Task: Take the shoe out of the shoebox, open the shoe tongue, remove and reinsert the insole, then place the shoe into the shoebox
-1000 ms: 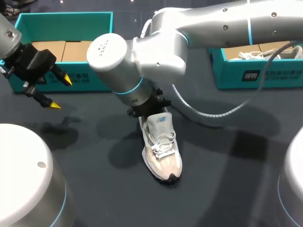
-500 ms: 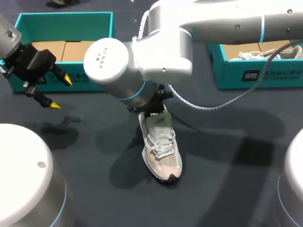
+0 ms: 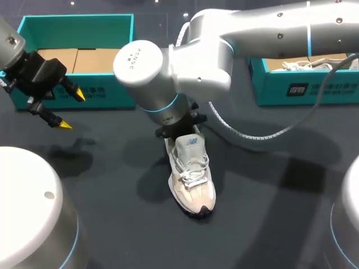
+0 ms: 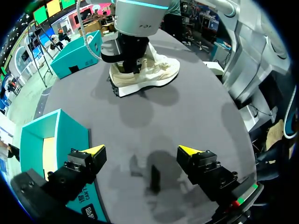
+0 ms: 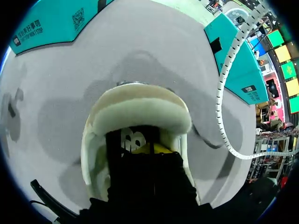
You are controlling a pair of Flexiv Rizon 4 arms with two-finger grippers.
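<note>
Cream shoe [image 3: 190, 178] lies mid-tabletop [image 3: 269, 213], its long axis running from far edge to near edge, toe nearward. Right gripper [image 5: 149, 148] sits inside its heel opening, and its jaws are shut. Left gripper [image 3: 72, 109] hangs wide open toward the left edge, well apart.

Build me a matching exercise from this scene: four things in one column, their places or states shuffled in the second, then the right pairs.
Column 1
1. shoe
2. left gripper
3. right gripper
4. left shoebox

Column 2
A. open, holding nothing
B. far left on the table, no shoe in it
C. standing on its sole at mid-table
D. down in the shoe's heel opening

Pairs: 1-C, 2-A, 3-D, 4-B
</note>
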